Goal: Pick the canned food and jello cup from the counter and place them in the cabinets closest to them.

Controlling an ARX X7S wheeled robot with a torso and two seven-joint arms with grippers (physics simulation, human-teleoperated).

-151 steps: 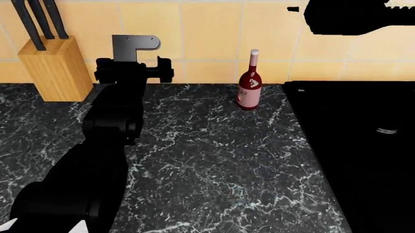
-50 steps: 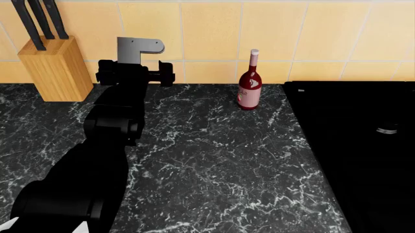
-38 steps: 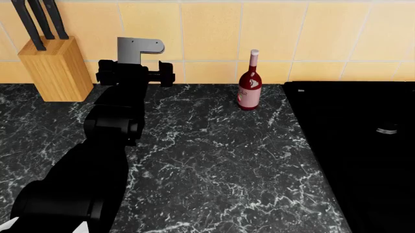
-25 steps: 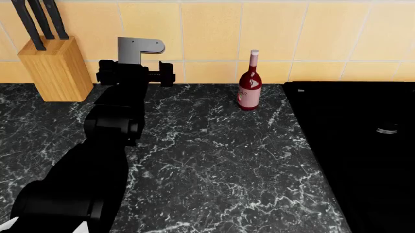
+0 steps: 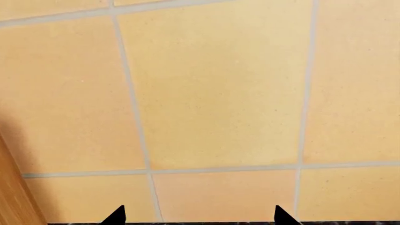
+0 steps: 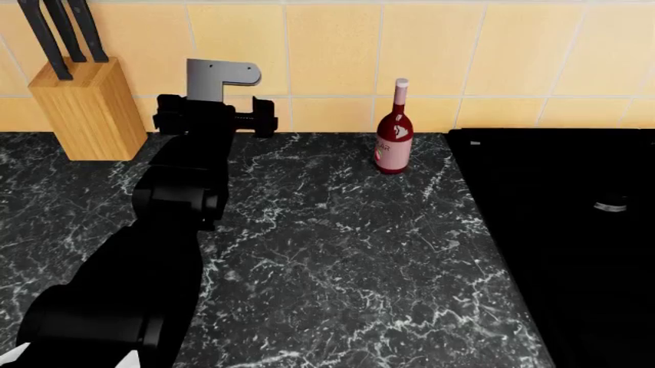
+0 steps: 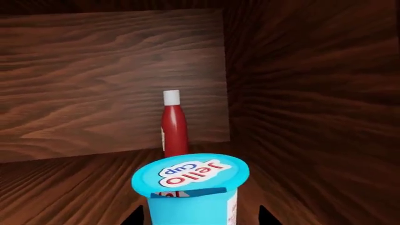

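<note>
Clearly the placing of the jello cup is the step in hand: in the right wrist view the cyan cup with its white-patched lid stands close in front of the camera, between the 2 dark fingertips of the right gripper, inside a dark wooden cabinet. Whether the fingertips press on the cup or stand just clear of it cannot be told from this view. Behind the cup a red sauce bottle stands upright near the cabinet's back wall. The next move seems to call for a sure release and a straight pull back, so that the cup is not tipped or pushed against the bottle. Over the counter the left gripper shows only 2 tips set well apart with nothing between them, facing the yellow tiled wall beside the knife block. A wine bottle stands further along by the black stove top. The canned food shows in no view, so finding it is likely what follows.
</note>
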